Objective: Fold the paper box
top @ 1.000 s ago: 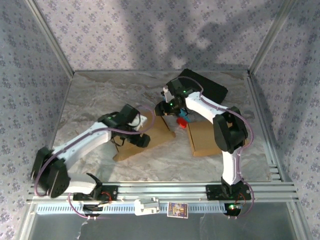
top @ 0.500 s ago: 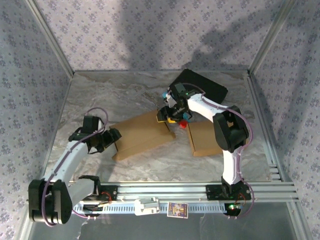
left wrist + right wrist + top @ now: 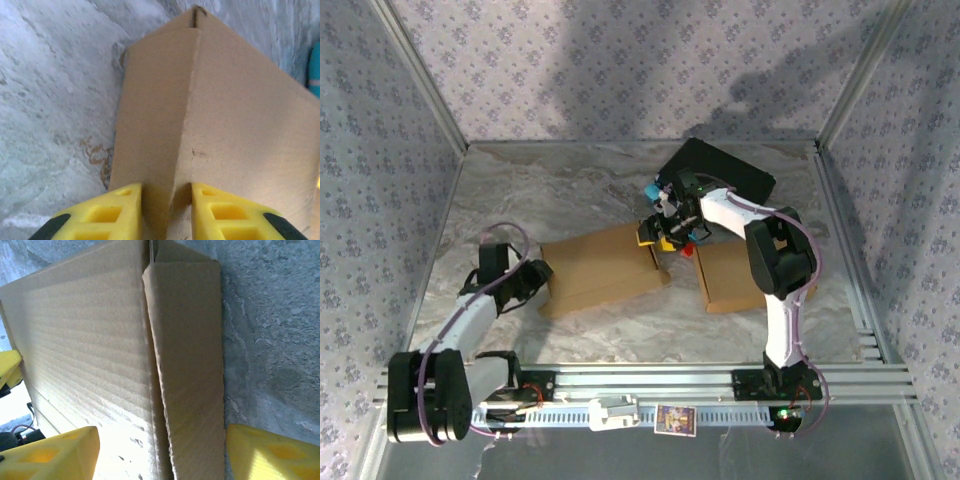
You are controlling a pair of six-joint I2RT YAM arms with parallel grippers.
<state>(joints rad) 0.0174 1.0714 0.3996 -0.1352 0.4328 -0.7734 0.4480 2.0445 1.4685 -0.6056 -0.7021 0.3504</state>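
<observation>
So nearest the front edge of the desk [image 3: 520,190] you've got the left gripper [image 3: 538,278], sitting at the left end of the paper box [image 3: 605,268]. The box lies mostly flat around the middle of the desk, a bit left of centre, long side running left to right. On the left wrist cam the yellow fingers [image 3: 125,210] are drawn in narrow on either side of a raised crease at that end. They look like they're on the fold, but I honestly can't tell if they're actually biting it or just bracketing it. My guess is that end is being pinned so the box doesn't skate around. Further back, the right gripper [image 3: 655,232] is at the box's far right corner with its fingers wide apart, straddling a narrow end flap that's lifted off the main panel — lined up to catch that flap, I'd say, not gripping it yet. A second flat cardboard piece [image 3: 730,280] lies just right of the box, well apart from the left gripper — probably a spare. A black slab [image 3: 725,170] sits at the far right corner.
</observation>
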